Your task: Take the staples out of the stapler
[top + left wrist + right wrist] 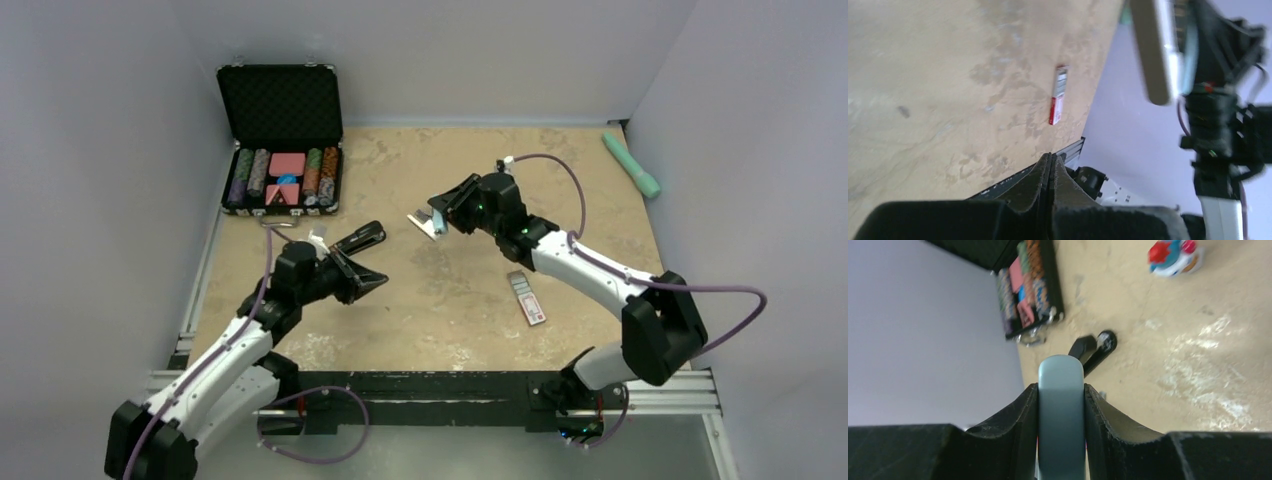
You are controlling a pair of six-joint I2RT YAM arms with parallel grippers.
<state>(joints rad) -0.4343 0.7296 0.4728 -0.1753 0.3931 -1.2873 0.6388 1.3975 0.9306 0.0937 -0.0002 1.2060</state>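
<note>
The left gripper (1050,159), its fingers pressed fully together on nothing, hovers over the worktop (470,300) at lower left of the overhead view. Just above it in that frame lies the black stapler (362,237), on the worktop and close beside the gripper; whether the two touch cannot be told. An open case of poker chips (282,140) sits beyond it at upper left. At centre frame, the right gripper (432,222) is clamped on a pale blue-grey bar (1060,410) wedged between its fingers. A flat red, white and grey pack (527,297) lies right of centre beside the right arm. A green stick (632,165) rests at the worktop's far right edge.
</note>
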